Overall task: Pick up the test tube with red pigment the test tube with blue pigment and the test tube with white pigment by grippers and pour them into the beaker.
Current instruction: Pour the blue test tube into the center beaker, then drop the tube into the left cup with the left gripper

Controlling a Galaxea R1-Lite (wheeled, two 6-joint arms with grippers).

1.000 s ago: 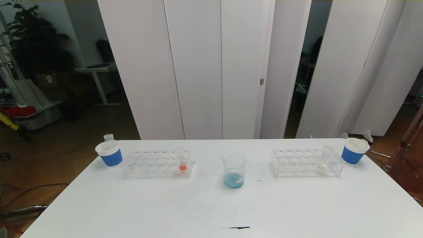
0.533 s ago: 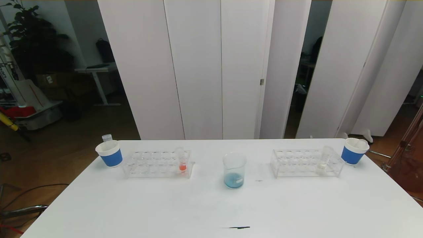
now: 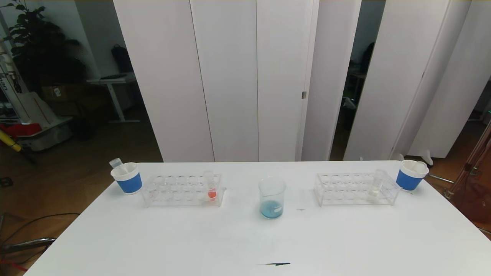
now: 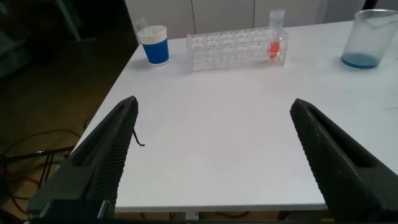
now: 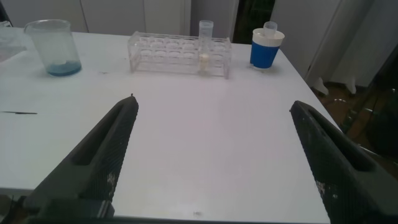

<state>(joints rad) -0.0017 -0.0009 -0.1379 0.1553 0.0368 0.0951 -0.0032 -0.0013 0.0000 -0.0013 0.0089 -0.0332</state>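
Flanking beaker (image 3: 272, 198): racks (image 3: 182, 189) (cups beyond)

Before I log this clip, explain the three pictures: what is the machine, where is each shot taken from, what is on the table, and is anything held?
It is a two-armed robot. The wide picture comes from its head camera, looking down at a white table. The other two come from cameras on its wrists: the dark wedges are each gripper's fingers. The left gripper and right gripper are both open, hold nothing, and hang at the near edge of the table. At the middle stands a glass beaker with blue liquid at the bottom. On the robot's left, a clear rack holds a tube with red pigment; on its right, another rack holds a tube with white pigment. A blue-banded paper cup stands beyond each rack.
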